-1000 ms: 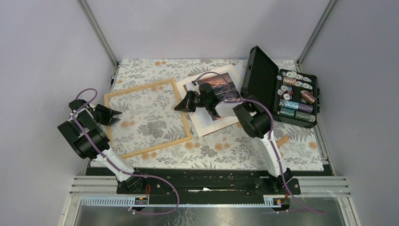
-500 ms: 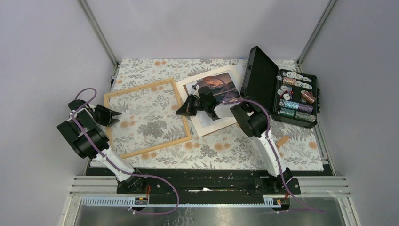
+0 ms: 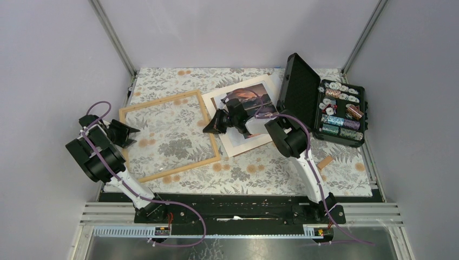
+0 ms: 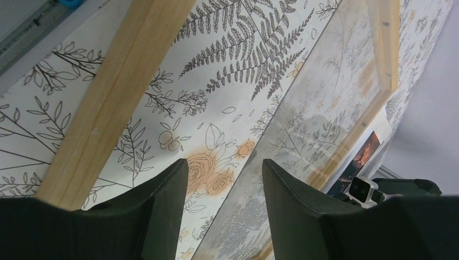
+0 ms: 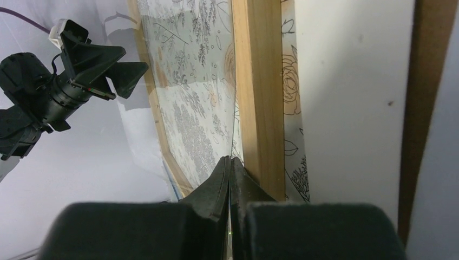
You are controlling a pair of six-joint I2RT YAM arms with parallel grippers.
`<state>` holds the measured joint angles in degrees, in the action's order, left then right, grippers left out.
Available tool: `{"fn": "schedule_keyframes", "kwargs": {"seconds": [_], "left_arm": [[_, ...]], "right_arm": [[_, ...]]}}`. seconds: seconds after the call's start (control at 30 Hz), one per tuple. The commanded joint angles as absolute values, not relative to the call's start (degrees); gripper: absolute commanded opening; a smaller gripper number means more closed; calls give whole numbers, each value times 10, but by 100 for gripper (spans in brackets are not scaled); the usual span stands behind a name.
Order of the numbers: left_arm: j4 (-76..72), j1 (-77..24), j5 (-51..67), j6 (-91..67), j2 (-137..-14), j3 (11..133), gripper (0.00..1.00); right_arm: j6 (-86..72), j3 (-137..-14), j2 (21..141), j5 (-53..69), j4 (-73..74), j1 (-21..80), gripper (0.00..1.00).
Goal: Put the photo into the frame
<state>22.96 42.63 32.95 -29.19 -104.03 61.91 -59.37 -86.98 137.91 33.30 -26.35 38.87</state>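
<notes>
The light-wood frame (image 3: 158,101) lies flat on the floral cloth at left centre. Its near moulding (image 4: 113,92) crosses the left part of the left wrist view. A clear pane (image 4: 319,103) rises tilted over the frame, one edge pinched in my shut right gripper (image 3: 206,129) (image 5: 231,160) just inside the frame's right moulding (image 5: 260,97). My left gripper (image 3: 133,131) (image 4: 224,165) hovers open and empty over the frame's left side. The sunset photo (image 3: 253,97) lies to the right of the frame on a white mat (image 3: 243,140), partly hidden by the right wrist.
An open black hard case (image 3: 341,111) with rolls of chips stands at the right, its lid (image 3: 295,89) upright beside the photo. A small wooden piece (image 3: 325,162) lies near the right arm. A brown board edge (image 5: 427,81) borders the mat.
My left gripper's jaws have spread wider. The right arm has shifted slightly, still pinching the clear pane's edge.
</notes>
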Motion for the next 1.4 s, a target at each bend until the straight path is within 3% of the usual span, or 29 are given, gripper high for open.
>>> {"fn": "schedule_keyframes", "kwargs": {"seconds": [0.0,0.57,1.0,1.37], "left_arm": [[185,466,245,-322,-1040,636,58],[154,442,276,-332,-1047,611,61],[148,432,296,-327,-1036,596,62],[152,439,274,-331,-988,576,61]], "right_arm": [[-579,-890,1374,295,-209,385,0],[-509,-878,1307,138,-32,379,0],[-491,-914,1358,366,-173,359,0],[-491,-950,1372,434,-197,356,0]]}}
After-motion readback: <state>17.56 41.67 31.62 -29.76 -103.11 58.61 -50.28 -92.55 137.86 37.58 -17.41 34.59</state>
